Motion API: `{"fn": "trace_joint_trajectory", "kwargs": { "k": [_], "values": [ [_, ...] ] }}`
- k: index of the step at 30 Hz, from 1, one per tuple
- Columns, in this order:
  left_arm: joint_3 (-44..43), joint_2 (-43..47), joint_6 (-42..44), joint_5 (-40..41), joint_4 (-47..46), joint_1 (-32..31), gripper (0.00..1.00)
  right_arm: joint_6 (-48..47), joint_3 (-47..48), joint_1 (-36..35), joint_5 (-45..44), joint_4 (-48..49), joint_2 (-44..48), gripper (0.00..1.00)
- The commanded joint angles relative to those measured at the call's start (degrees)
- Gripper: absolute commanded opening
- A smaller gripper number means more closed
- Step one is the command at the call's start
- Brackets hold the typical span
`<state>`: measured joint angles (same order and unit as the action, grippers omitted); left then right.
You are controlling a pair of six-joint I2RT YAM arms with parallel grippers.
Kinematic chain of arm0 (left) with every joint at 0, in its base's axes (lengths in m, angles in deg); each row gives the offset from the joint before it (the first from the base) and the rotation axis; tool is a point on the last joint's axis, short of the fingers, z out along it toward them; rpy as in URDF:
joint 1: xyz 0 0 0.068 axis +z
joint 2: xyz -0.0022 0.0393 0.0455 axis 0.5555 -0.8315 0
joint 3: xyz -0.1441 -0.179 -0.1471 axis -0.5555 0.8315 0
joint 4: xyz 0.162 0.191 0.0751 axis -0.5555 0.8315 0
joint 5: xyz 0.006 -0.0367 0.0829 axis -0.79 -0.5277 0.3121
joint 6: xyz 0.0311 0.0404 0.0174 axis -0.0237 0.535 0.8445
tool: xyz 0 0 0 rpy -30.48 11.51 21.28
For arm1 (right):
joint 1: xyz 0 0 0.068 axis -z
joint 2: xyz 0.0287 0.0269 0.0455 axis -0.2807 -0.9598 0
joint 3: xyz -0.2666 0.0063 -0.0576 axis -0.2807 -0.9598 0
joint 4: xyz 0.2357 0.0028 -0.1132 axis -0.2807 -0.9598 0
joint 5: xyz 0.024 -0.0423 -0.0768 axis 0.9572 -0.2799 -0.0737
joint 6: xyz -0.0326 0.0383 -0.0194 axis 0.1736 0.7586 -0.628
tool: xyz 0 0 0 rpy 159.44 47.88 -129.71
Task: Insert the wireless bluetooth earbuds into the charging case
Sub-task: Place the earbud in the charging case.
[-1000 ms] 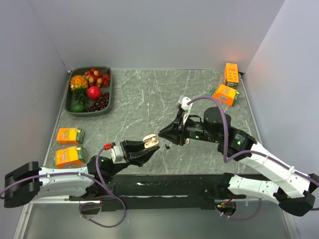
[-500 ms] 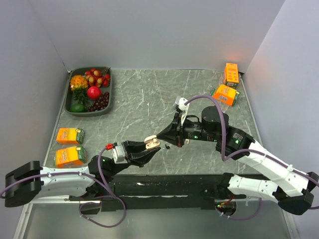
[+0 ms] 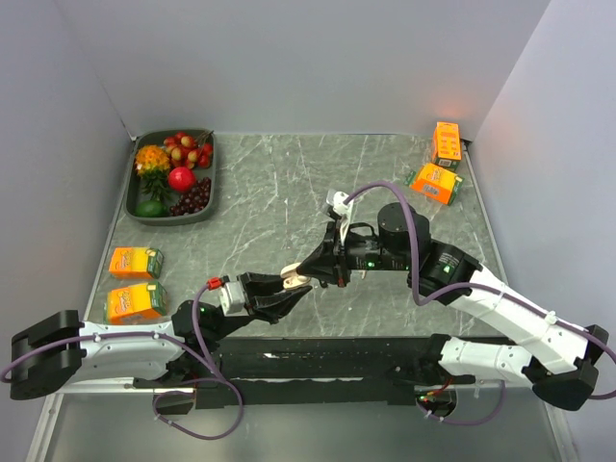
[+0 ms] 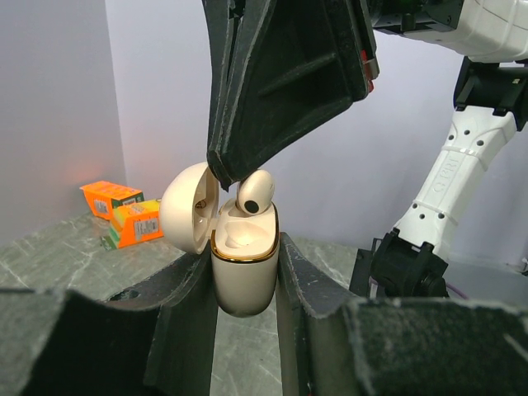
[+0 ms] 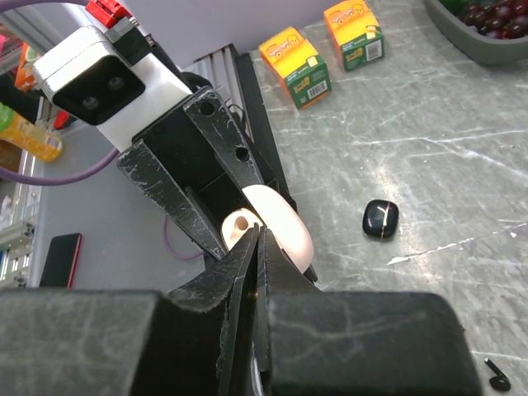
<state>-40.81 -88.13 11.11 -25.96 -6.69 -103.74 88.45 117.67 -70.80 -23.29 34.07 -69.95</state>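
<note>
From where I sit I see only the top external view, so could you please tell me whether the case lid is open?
Observer: Yes. In the left wrist view the left end effector clamps the cream case upright, with its lid swung open to one side.
Operator: Thank you. Where is the earbud?
Observer: A cream earbud stands in the mouth of the case, its rounded head poking out. The tips of the shut right end effector are right beside it.
Operator: Is anything lying on the table nearby?
Observer: The right wrist view shows a small black case lying on the table, apart from both end effectors.
</note>
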Motion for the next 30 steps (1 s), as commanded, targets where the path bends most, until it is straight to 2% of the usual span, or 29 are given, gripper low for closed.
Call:
{"fn": "trace_joint_trajectory", "kwargs": {
  "k": [1,11,19,30],
  "values": [
    [-1.9,0.3,-1.0,-0.8,-3.0,-0.2,0.01,0.0,2.6,-0.6,2.0,0.7,0.1,0.09],
    [-1.5,0.5,-1.4,-0.9,-3.0,-0.3,0.01,1.0,1.1,-0.5,-6.1,3.6,6.3,0.11],
    [-1.9,0.4,-1.1,-0.9,-2.7,-0.2,0.01,1.1,1.2,-0.7,0.8,2.9,4.3,0.06],
    [-2.9,-0.1,-0.9,-1.6,-2.1,-0.2,0.01,1.1,0.4,-1.0,1.9,3.5,2.8,0.04]
  ]
}}
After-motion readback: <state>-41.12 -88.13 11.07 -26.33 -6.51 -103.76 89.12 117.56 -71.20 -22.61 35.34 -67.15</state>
